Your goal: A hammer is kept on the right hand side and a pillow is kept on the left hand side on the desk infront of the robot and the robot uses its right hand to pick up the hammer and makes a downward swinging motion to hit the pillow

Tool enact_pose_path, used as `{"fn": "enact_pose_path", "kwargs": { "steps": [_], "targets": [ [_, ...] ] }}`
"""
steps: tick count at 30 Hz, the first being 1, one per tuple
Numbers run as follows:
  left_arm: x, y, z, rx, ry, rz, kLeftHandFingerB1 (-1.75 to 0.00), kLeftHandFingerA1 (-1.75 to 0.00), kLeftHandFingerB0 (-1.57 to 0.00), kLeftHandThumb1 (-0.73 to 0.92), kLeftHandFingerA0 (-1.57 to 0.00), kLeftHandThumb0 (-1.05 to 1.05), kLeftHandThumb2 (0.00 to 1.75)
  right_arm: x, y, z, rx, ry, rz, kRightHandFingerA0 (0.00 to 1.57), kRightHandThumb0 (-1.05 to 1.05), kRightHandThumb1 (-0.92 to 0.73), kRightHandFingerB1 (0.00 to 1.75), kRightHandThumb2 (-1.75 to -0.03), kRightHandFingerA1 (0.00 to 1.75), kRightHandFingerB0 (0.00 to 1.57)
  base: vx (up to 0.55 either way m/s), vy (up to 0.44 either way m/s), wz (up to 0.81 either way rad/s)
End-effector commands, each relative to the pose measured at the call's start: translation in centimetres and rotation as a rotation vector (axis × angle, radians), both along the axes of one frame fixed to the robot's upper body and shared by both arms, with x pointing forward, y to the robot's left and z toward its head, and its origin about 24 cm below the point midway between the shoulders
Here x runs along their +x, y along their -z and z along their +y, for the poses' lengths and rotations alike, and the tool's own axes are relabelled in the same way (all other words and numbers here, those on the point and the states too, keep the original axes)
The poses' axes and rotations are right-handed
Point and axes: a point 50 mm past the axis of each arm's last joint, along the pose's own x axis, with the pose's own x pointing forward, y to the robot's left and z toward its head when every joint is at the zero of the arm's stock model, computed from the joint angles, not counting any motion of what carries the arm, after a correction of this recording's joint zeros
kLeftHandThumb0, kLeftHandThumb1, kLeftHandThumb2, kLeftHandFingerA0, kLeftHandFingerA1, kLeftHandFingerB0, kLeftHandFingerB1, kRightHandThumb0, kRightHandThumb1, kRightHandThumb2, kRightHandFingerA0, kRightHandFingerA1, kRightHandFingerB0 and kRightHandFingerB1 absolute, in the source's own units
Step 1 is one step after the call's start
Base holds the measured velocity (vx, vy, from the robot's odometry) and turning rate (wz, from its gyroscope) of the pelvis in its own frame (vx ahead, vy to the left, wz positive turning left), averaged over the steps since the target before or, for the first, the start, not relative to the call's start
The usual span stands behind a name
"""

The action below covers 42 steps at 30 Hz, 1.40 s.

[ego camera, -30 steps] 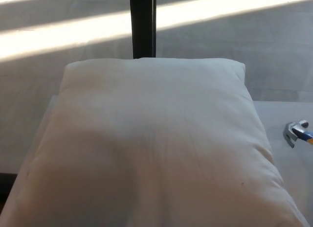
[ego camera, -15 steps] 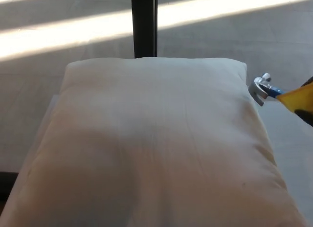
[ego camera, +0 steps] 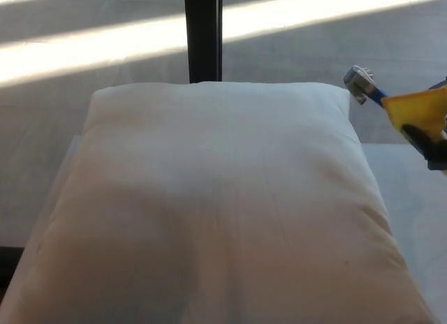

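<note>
Here a large white pillow (ego camera: 216, 205) fills most of the frame, lying flat on the pale table (ego camera: 412, 191), whose bare surface shows only as a strip at the right edge and a thin sliver along the left side of the pillow. The pillow's far edge runs across the upper middle of the picture, and its near part spreads out past the bottom edge. At the upper right, the hammer (ego camera: 391, 100) is raised in the air, clear of the table and not touching the pillow: its silvery metal head (ego camera: 358, 80) sits just beside and slightly above the pillow's upper right corner, a short blue neck leads down to the right, and the yellow grip reaches the right edge of the frame. The right robot hand (ego camera: 429, 144) shows only as dark fingers wrapped against the lower side of the yellow grip at the far right edge, so it is closed around the hammer, though most of the hand is cut off by the frame. The left robot hand does not show anywhere. Behind the pillow, a dark upright post (ego camera: 203, 34) rises at the top centre, and bright bands of sunlight cross the grey floor (ego camera: 91, 52) from the upper left towards the upper right.
</note>
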Motion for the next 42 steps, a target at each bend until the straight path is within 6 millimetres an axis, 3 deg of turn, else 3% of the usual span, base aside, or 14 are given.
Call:
{"fn": "enact_pose_path", "kwargs": {
  "steps": [1, 5, 7, 9, 10, 11, 12, 13, 14, 15, 26, 28, 39, 42],
  "targets": [
    [-0.8, 0.2, -0.1, 0.006, -0.007, 0.013, -0.46, -0.59, -0.62, 0.76, -0.72, -0.72, 0.63, 1.3, -5.4, 3.3, 0.796, -0.316, 0.223, 1.05, -0.33, -0.6, 1.67, -1.17, 1.75, 0.71, 0.0, 0.0, 0.0],
    [-0.8, 0.1, 0.0, 0.004, -0.01, 0.026, -0.45, -0.58, -0.63, 0.75, -0.72, -0.73, 0.63, 1.6, -5.6, 4.5, 0.876, -0.391, 0.333, 1.05, -0.29, -0.6, 1.66, -1.19, 1.75, 0.74, 0.0, 0.0, 0.0],
    [-0.7, 0.1, 0.0, 0.003, -0.02, 0.021, -0.45, -0.57, -0.64, 0.74, -0.72, -0.72, 0.62, 1.7, -5.9, 5.4, 0.843, -0.42, 0.343, 1.01, -0.3, -0.63, 1.54, -1.1, 1.75, 0.7, 0.0, 0.0, 0.0],
    [-0.6, 0.1, 0.0, 0.003, -0.03, 0.016, -0.46, -0.59, -0.64, 0.74, -0.73, -0.72, 0.62, 1.9, -6.2, 6.0, 0.828, -0.448, 0.35, 1.02, -0.31, -0.62, 1.59, -1.11, 1.75, 0.7, 0.0, 0.0, 0.0],
    [-0.6, 0.1, 0.0, 0.01, -0.019, 0.017, -0.47, -0.6, -0.64, 0.75, -0.73, -0.72, 0.62, 1.9, -6.4, 6.3, 0.831, -0.451, 0.355, 1.01, -0.31, -0.63, 1.5, -1.1, 1.75, 0.76, 0.0, 0.0, 0.0],
    [-0.6, 0.1, 0.0, 0.007, -0.017, 0.018, -0.46, -0.59, -0.63, 0.75, -0.71, -0.73, 0.63, 2.0, -6.7, 6.5, 0.828, -0.465, 0.353, 1.03, -0.3, -0.63, 1.71, -1.13, 1.75, 0.67, 0.0, 0.0, 0.0],
    [-0.6, 0.1, 0.0, 0.0, -0.016, 0.018, -0.46, -0.59, -0.62, 0.76, -0.72, -0.74, 0.63, 2.1, -7.1, 6.9, 0.822, -0.484, 0.351, 0.95, -0.35, -0.64, 1.49, -0.98, 1.75, 0.77, 0.0, 0.0, 0.0],
    [-0.6, 0.1, 0.0, -0.002, -0.016, 0.017, -0.46, -0.59, -0.62, 0.76, -0.72, -0.74, 0.63, 2.1, -7.2, 6.8, 0.823, -0.484, 0.352, 0.95, -0.35, -0.64, 1.49, -0.98, 1.75, 0.77, 0.0, 0.0, 0.0],
    [-0.6, 0.1, 0.0, -0.002, -0.015, 0.02, -0.46, -0.59, -0.62, 0.76, -0.72, -0.74, 0.63, 2.3, -7.8, 7.2, 0.825, -0.496, 0.347, 1.03, -0.28, -0.62, 1.67, -1.15, 1.75, 0.7, 0.0, 0.0, 0.0],
    [-0.6, 0.1, 0.0, 0.0, -0.01, 0.022, -0.46, -0.59, -0.62, 0.76, -0.71, -0.73, 0.63, 2.3, -8.5, 7.6, 0.816, -0.513, 0.342, 1.03, -0.31, -0.62, 1.54, -1.13, 1.75, 0.77, 0.0, 0.0, 0.0],
    [-0.6, 0.1, 0.0, -0.005, -0.015, 0.022, -0.46, -0.59, -0.64, 0.76, -0.71, -0.72, 0.63, 2.2, -12.7, 9.6, 0.749, -0.622, 0.302, 1.04, -0.32, -0.57, 1.48, -1.17, 1.75, 0.9, 0.0, 0.0, 0.0],
    [-0.7, 0.2, -0.1, -0.01, -0.008, 0.025, -0.46, -0.58, -0.62, 0.77, -0.7, -0.72, 0.63, 2.1, -13.6, 10.1, 0.724, -0.627, 0.298, 1.03, -0.33, -0.59, 1.59, -1.14, 1.75, 0.85, 0.0, 0.0, 0.0],
    [-0.5, 0.4, -0.3, -0.016, 0.004, 0.024, -0.47, -0.6, -0.64, 0.76, -0.71, -0.72, 0.63, 2.0, -14.9, 11.7, 0.76, -0.692, 0.299, 1.03, -0.32, -0.5, 1.5, -1.2, 1.75, 0.84, 0.0, 0.0, 0.0],
    [-0.4, 0.4, -0.4, -0.011, 0.018, 0.034, -0.45, -0.58, -0.63, 0.77, -0.71, -0.74, 0.63, 2.0, -14.7, 12.4, 0.714, -0.69, 0.295, 1.03, -0.32, -0.55, 1.6, -1.17, 1.75, 0.82, 0.0, 0.0, 0.0]
  ]
}}
